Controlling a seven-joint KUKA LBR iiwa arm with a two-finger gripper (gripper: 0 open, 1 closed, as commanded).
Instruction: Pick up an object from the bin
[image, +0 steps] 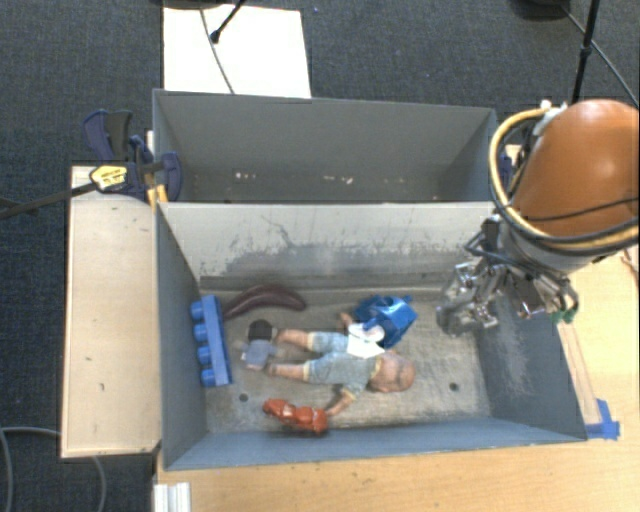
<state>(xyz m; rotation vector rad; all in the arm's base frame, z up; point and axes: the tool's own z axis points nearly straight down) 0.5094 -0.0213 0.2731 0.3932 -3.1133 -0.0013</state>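
Note:
My gripper hangs at the right side of the bin, above the floor near the right wall, with nothing between its fingers. To its left lies a blue crumpled thing. Just below that a doll in pale clothes lies on its back, its head toward the gripper and its legs pointing left.
A small red and orange toy lies near the front wall. A blue toothed block stands along the left wall. A dark brown curved piece lies at the back left. The arm's orange cover sits over the bin's right rim.

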